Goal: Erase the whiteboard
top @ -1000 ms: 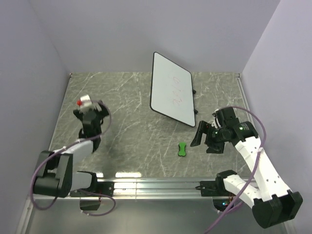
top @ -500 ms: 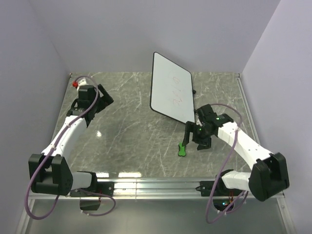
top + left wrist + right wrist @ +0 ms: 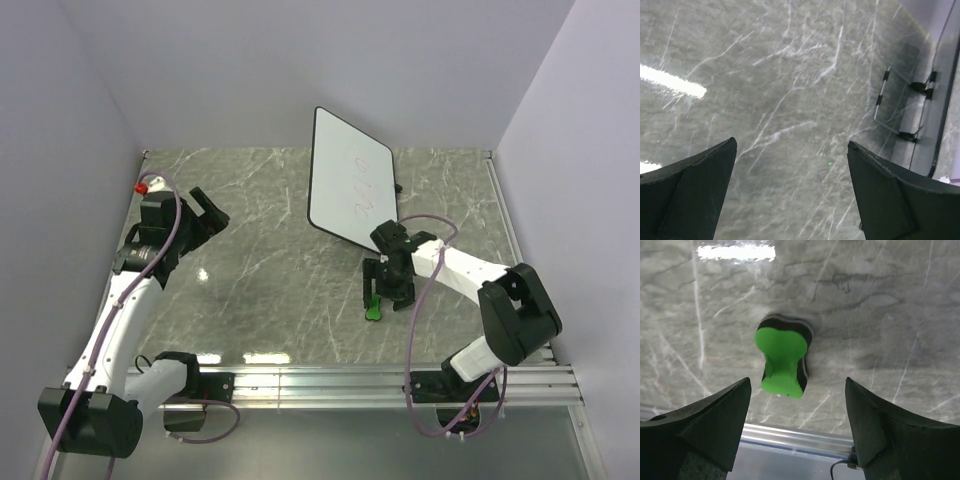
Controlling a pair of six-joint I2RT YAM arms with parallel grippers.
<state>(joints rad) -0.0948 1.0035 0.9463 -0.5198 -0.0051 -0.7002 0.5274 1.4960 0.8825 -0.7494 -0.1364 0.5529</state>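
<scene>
The whiteboard (image 3: 348,192) stands tilted on small black feet at the back middle of the table, with faint pen marks on its face. Its black-rimmed edge also shows at the far right of the left wrist view (image 3: 923,113). A small green eraser (image 3: 373,309) lies on the table in front of the board. My right gripper (image 3: 386,289) is open just above it. In the right wrist view the eraser (image 3: 783,361) lies between and just beyond the spread fingers of the right gripper (image 3: 797,384), untouched. My left gripper (image 3: 207,212) is open and empty over the table's left side, as its own view (image 3: 791,146) shows.
The marble table top (image 3: 270,270) ends in a metal rail (image 3: 330,380) at the near edge. Purple walls close in on the left, back and right. The right arm's cable (image 3: 425,300) loops beside the eraser.
My right gripper has moved left and come down over the green eraser. My left arm has risen and turned at the back left, with the gripper now pointing right.
</scene>
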